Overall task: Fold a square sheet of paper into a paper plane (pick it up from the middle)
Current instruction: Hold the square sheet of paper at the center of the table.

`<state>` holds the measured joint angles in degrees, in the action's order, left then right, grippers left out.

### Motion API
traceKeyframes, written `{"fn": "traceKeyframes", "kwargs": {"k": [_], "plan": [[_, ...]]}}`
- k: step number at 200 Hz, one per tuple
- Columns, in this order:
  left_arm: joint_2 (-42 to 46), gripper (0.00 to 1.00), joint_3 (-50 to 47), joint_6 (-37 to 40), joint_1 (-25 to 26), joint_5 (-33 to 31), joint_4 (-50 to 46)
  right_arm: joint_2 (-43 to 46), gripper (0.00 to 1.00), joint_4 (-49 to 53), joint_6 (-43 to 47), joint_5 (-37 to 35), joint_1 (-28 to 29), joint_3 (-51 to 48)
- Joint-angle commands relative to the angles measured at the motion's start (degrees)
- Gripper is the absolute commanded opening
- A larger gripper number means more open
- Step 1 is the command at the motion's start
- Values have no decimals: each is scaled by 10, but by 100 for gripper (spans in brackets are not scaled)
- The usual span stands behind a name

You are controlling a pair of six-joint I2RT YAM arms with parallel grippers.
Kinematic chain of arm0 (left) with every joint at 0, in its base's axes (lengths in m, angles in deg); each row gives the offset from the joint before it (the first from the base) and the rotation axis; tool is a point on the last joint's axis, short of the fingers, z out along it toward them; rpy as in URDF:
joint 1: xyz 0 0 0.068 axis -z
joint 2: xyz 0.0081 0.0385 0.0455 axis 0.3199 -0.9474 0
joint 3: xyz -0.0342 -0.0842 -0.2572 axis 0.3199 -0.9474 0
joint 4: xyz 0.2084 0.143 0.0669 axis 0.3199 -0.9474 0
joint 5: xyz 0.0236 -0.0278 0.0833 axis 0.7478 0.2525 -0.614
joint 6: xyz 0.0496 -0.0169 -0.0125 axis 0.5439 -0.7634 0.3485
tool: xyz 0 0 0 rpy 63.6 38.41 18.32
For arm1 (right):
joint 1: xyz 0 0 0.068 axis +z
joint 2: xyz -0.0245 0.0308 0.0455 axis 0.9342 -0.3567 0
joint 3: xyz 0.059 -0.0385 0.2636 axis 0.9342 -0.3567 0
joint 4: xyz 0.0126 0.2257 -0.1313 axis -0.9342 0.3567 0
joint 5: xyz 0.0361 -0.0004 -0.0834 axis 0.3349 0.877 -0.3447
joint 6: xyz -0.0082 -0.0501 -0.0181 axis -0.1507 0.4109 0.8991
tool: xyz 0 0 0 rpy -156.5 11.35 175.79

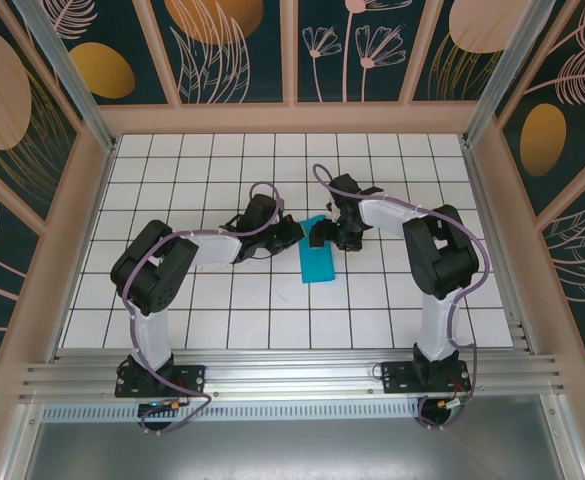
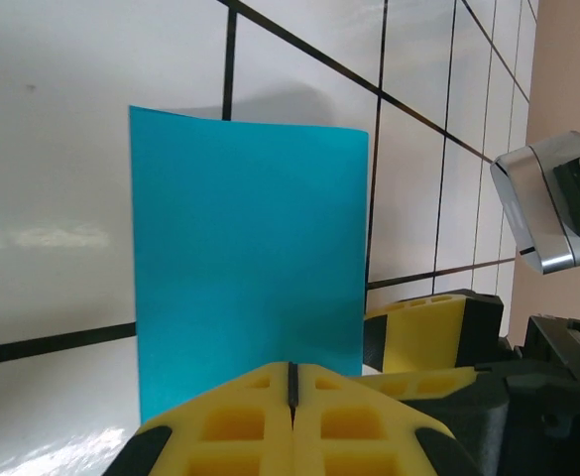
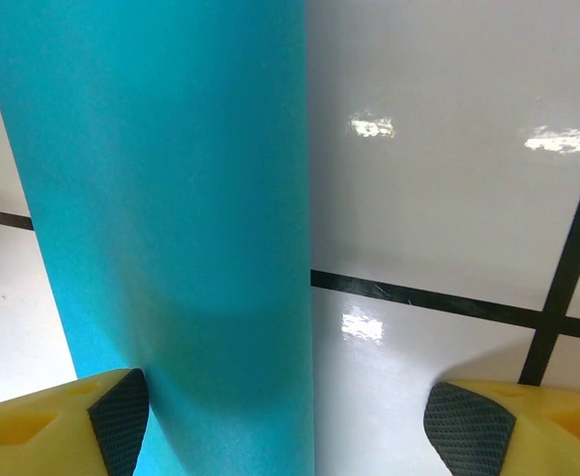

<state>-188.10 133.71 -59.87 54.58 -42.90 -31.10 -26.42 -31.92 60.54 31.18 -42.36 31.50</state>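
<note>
Folded paper (image 1: 317, 262) lies mid table (image 1: 172, 300). Left end effector (image 2: 291, 382), clenched, sits at its 10 o'clock corner. Right end effector (image 3: 288, 421) gapes over it. I'd press slowly, keeping edges aligned.

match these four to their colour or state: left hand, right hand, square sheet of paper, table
Things:
1. left hand
2. right hand
3. square sheet of paper
4. table

Colour or state:
a. white tiles with dark grid lines
b. shut, fingers pressed together
c. teal-blue
d. open, fingers wide apart

Pairs: 1-b, 2-d, 3-c, 4-a
</note>
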Motion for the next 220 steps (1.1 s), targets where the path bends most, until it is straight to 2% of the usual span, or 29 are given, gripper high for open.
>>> {"fn": "traceKeyframes", "kwargs": {"k": [1,55,120,220], "plan": [[-19,0,29,7,10,6,-26,-114,82,-25,14,-67,-6,-50],[-27,0,42,11,13,-33,-86,-114,82,-28,12,-66,-5,-53],[-39,0,51,7,16,-27,-87,-114,82,-29,9,-63,-5,-54],[-67,0,75,29,23,-64,-167,-111,83,-28,6,-62,-4,-49]]}}
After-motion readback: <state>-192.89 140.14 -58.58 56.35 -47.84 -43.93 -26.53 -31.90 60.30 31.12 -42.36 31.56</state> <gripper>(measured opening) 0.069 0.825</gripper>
